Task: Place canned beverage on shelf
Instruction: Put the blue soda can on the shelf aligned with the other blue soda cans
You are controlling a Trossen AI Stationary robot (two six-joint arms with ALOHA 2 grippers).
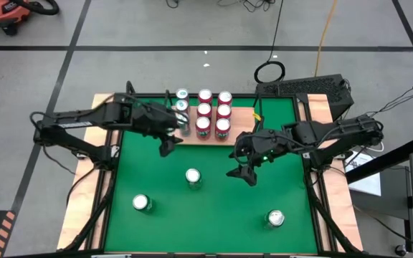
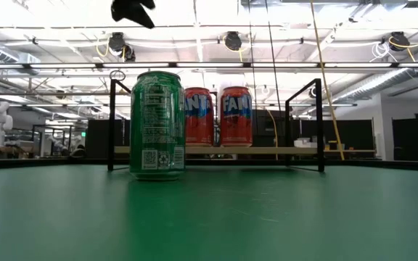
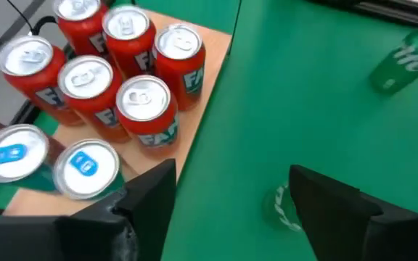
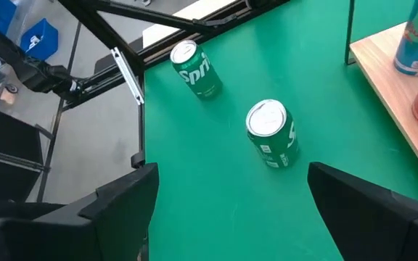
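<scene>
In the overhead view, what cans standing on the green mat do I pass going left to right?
Left can → middle can → right can, all silver-topped and standing apart on the green mat.

Green mat (image 1: 214,208) covering a wooden tabletop (image 1: 84,197). Beyond the table: grey floor, a coiled black cable (image 1: 269,72), a yellow cord (image 1: 326,32), and a red vacuum (image 1: 9,13) at one corner.

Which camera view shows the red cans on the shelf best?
The left wrist view: all six red cans appear close, tops and labels visible. The high view shows them small, with tops and part of their sides. The low view shows just two. The right wrist view catches only an edge.
</scene>
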